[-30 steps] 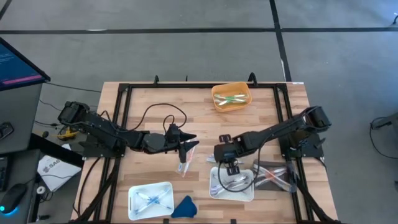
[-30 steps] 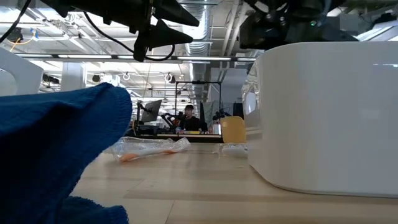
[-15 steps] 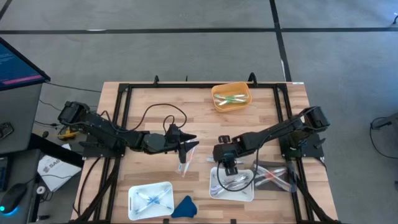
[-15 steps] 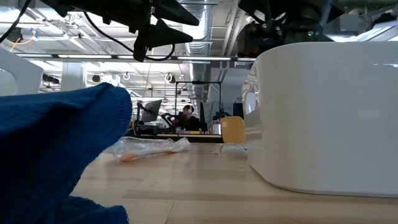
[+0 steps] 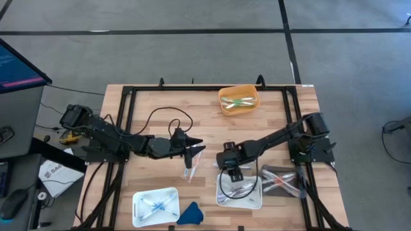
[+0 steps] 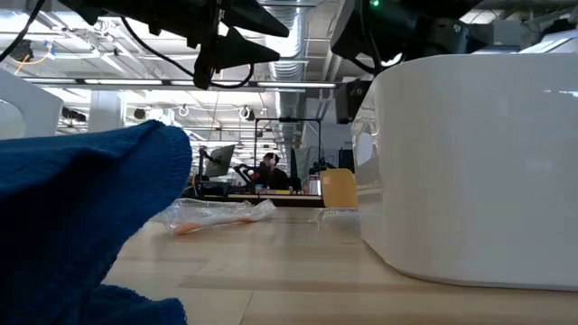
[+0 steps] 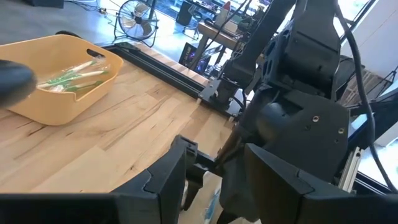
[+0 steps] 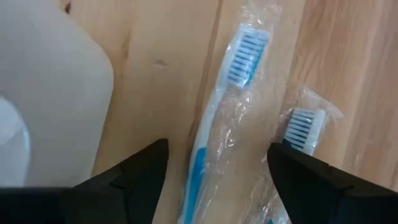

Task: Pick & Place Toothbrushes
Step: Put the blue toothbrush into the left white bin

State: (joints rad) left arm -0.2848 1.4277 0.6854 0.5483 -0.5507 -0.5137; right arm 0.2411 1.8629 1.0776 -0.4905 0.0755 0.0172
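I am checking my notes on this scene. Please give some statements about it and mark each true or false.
1. The yellow bin holds green toothbrushes. True.
2. The right gripper is shut on a toothbrush. False: it is open above a wrapped blue toothbrush on the table.
3. A blue cloth lies beside the left white tray. True.
4. The left gripper is inside the yellow bin. False: it is over bare wood near the table's middle.
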